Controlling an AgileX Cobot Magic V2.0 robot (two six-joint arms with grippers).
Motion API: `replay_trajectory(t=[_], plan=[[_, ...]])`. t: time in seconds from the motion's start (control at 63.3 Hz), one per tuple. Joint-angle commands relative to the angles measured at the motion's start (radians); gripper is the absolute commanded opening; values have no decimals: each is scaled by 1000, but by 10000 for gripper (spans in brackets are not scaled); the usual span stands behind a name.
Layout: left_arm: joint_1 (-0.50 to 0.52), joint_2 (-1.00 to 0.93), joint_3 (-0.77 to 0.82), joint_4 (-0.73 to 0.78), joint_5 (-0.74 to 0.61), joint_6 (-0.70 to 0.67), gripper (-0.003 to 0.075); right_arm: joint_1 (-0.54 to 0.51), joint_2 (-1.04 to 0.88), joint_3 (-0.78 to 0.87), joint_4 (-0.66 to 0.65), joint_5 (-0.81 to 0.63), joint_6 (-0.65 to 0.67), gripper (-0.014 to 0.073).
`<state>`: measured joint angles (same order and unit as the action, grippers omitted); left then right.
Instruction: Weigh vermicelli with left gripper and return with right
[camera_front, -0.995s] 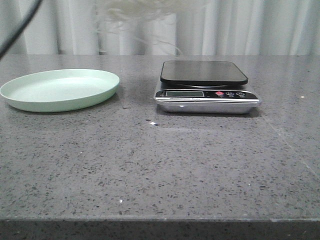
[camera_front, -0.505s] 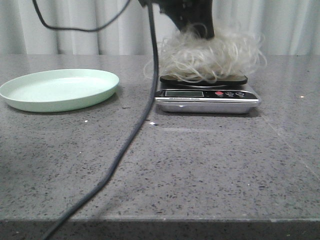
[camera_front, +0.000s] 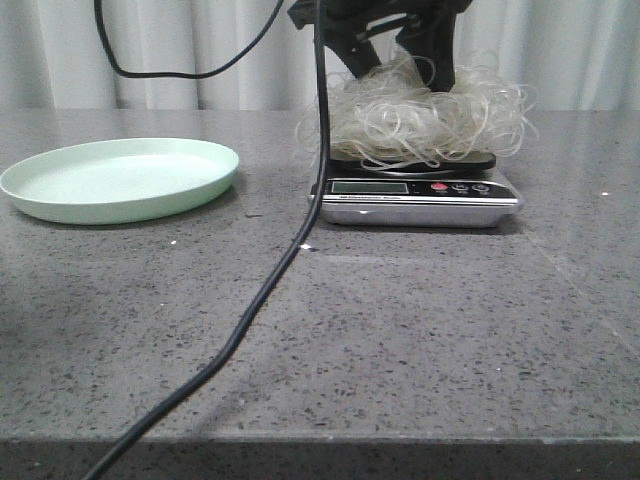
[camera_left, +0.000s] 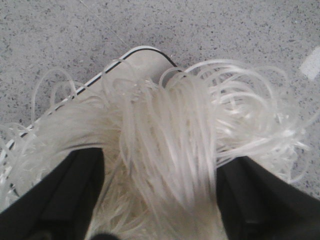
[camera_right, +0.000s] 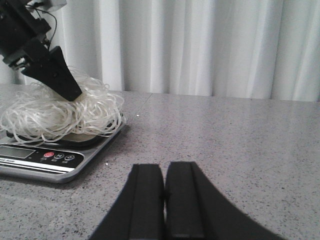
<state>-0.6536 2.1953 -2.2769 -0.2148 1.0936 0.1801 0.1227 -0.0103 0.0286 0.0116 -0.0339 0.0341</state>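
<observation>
The vermicelli (camera_front: 420, 115), a fluffy whitish tangle, lies on the black platform of the kitchen scale (camera_front: 415, 190). My left gripper (camera_front: 400, 65) hangs right over it, open, with one black finger down on each side of the heap. In the left wrist view the strands (camera_left: 170, 130) fill the wide gap between the two fingers (camera_left: 75, 190). The right wrist view shows the vermicelli (camera_right: 60, 117) on the scale (camera_right: 45, 157) with the left arm (camera_right: 40, 60) above it. My right gripper (camera_right: 164, 175) is shut on nothing, low over the table to the right of the scale.
A pale green plate (camera_front: 120, 180) lies bare at the left of the grey stone table. A black cable (camera_front: 270, 280) hangs from the left arm and runs across the table toward the front edge. White curtains close off the back.
The left arm brought the vermicelli from above down onto the scale. Its fingers, shut on the tangle half a second ago, now stand apart. The cable shifted a little.
</observation>
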Motion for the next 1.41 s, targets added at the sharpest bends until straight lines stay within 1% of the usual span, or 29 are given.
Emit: replay_trajectory(t=[0.0, 0.158, 0.268, 0.347, 0.505, 0.521, 0.537, 0.679, 0.805, 0.9, 0.947, 0.995, 1.105, 1.121, 1.137, 1.216, 1.389], plan=[[-5, -68, -113, -18, 15, -11, 552, 1, -16, -9, -12, -77, -2, 181], [12, -87, -223, -20, 115, -15, 542, 1, -16, -9, -12, -77, -2, 181], [27, -124, -236, -24, 141, -15, 521, 1, -16, -9, -12, -77, -2, 181], [44, -150, -236, -24, 167, -15, 479, 1, -16, -9, -12, -77, -2, 181], [87, -218, -211, -32, 167, -18, 382, 1, -16, -9, -12, -77, -2, 181], [89, -222, -209, -32, 167, -18, 382, 1, -16, -9, -12, -77, -2, 181], [94, -239, -201, -32, 167, -18, 365, 1, -16, -9, -12, -77, -2, 181], [113, -329, -140, -41, 167, -6, 307, 1, -16, -9, -12, -77, -2, 181], [113, -434, -15, -41, 167, 42, 285, 1, -16, -9, -12, -77, -2, 181], [113, -542, 137, -39, 130, 70, 272, 1, -16, -9, -12, -77, -2, 181], [113, -583, 197, -39, 93, 79, 272, 1, -16, -9, -12, -77, -2, 181], [113, -654, 301, -35, 27, 83, 272, 1, -16, -9, -12, -77, -2, 181], [113, -778, 476, -31, -85, 82, 272, 1, -16, -9, -12, -77, -2, 181], [113, -816, 530, -31, -111, 82, 272, 1, -16, -9, -12, -77, -2, 181], [113, -816, 530, -31, -120, 82, 272, 1, -16, -9, -12, -77, -2, 181], [113, -920, 670, -31, -212, 82, 272, 1, -16, -9, -12, -77, -2, 181], [113, -1111, 908, -23, -326, 82, 272, 1, -16, -9, -12, -77, -2, 181]])
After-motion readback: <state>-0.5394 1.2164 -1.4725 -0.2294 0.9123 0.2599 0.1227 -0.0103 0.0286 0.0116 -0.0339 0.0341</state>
